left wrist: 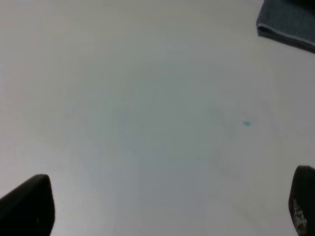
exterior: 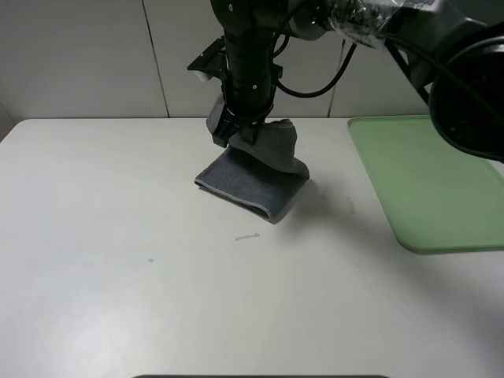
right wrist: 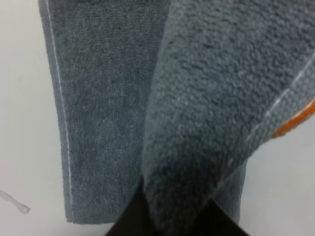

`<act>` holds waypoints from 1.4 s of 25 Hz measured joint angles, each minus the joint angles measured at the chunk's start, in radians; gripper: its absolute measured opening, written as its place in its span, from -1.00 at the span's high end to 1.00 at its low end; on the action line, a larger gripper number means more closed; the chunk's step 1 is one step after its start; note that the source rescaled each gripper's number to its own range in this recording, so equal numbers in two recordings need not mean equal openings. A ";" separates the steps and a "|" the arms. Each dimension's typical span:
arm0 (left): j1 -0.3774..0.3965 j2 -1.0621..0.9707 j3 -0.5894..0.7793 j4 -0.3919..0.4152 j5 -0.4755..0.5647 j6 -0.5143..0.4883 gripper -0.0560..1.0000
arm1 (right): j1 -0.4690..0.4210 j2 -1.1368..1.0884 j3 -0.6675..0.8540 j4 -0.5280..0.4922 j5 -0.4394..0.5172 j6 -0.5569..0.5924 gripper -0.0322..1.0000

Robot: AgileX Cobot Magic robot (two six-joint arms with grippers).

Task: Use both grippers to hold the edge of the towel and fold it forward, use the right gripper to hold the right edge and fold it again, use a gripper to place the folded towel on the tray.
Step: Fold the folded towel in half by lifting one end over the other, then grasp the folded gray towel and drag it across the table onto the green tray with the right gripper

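Observation:
The dark grey towel (exterior: 256,189) lies folded on the white table, near the middle. My right gripper (exterior: 236,135) reaches across from the right and is shut on a lifted part of the cloth, which hangs raised above the flat layer. In the right wrist view the raised flap (right wrist: 216,98) runs down between the black fingers (right wrist: 130,221), with the pale hem (right wrist: 61,123) and an orange stripe (right wrist: 295,120) showing. My left gripper (left wrist: 165,211) is open over bare table, with a towel corner (left wrist: 288,22) far from it. The pale-green tray (exterior: 425,181) sits at the right.
A small white scrap (exterior: 248,238) lies on the table just in front of the towel, and a teal speck (exterior: 150,260) marks the surface to the left. The right arm's bulky black links and cables hang over the tray's far corner.

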 joint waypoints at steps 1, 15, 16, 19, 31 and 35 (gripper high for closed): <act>0.000 0.000 0.000 0.000 0.000 0.000 -0.89 | 0.000 0.000 0.000 0.002 0.000 -0.005 0.78; 0.000 0.000 0.000 0.000 0.000 0.000 -0.89 | 0.000 0.000 0.000 0.037 0.000 -0.010 -0.38; 0.000 0.000 0.000 0.000 0.000 0.000 -0.89 | 0.000 0.000 0.000 0.037 0.000 0.002 -0.64; 0.000 0.000 0.000 0.000 0.000 0.000 -0.89 | 0.000 0.000 0.000 0.037 0.000 0.020 -0.92; 0.000 0.000 0.000 0.000 0.000 0.000 -0.89 | 0.000 0.000 0.000 0.040 0.000 0.017 -1.00; 0.000 0.000 0.000 0.000 0.000 0.000 -0.89 | 0.000 0.000 0.000 0.048 0.000 -0.027 -1.00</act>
